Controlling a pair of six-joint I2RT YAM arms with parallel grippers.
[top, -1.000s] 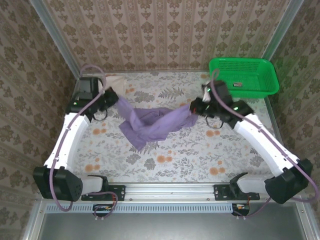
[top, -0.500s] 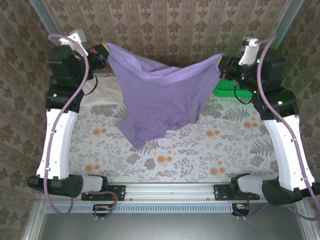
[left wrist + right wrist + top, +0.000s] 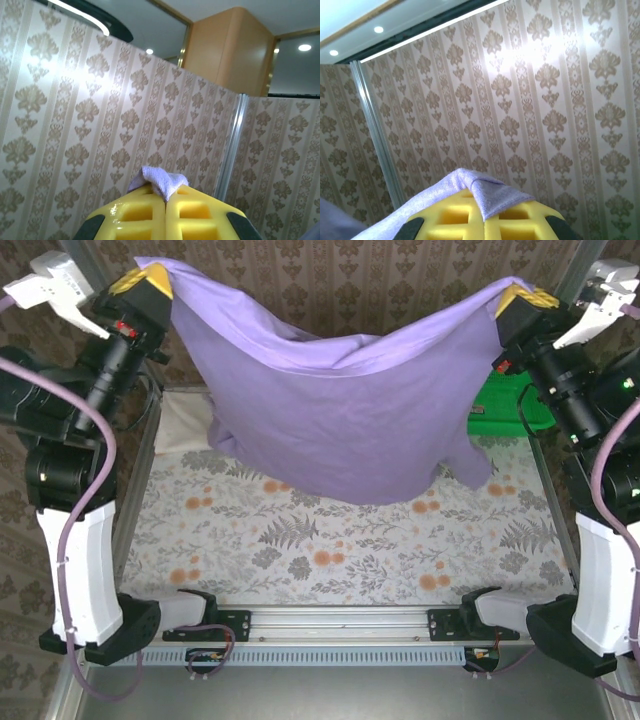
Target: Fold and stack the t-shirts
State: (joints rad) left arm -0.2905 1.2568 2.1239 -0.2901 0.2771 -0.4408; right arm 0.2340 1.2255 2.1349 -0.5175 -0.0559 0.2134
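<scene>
At the near edge, a metal rail carried both arm bases, and the floral-patterned bench stretched away behind it, its near half bare. Both arms stood upright at the bench's sides and reached high.

The purple t-shirt hung in the air between them like a sheet. It was stretched wide, its top edge sagging in the middle and its lower edge drooping over the far half of the bench. A sleeve dangled at its lower right.

The left fingers were pressed together on the shirt's upper left corner. In the left wrist view a small tuft of purple cloth stuck out from the seam between the yellow fingers. The right fingers pinched the upper right corner the same way. In the right wrist view the cloth draped over the yellow fingers.

Behind the hanging shirt, the cream t-shirt lay at the far left of the bench, partly hidden. The green basket sat at the far right, also partly covered. Patterned wallpaper closed off the back.
</scene>
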